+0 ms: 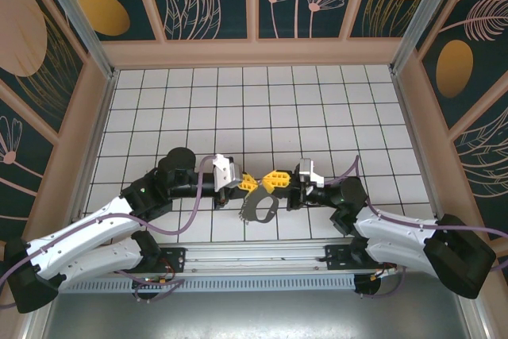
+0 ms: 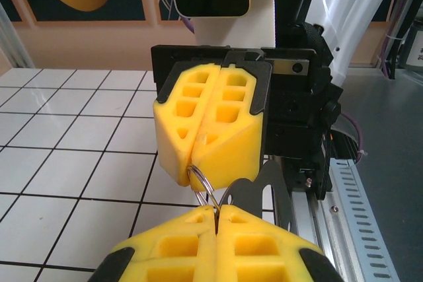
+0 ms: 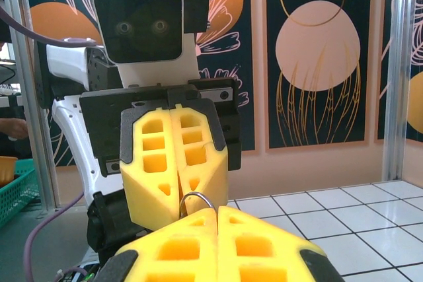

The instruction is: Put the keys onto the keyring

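A: Grip state to be entered?

B: The left gripper [image 1: 254, 185] and right gripper [image 1: 271, 180] are set tip to tip. Each appears pinched shut on the wire ring [image 3: 196, 193]. The keyring [image 1: 255, 210] is hung just beneath them.

A: Risks to be noted?

B: The thin wire could be squeezed out of the yellow pads if the arms are pulled unevenly, and the keyring would be dropped. With both pinches so close, the coil may not be opened.

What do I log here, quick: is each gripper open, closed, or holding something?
Left gripper: closed, pinching the wire ring.
Right gripper: closed on the same wire ring.
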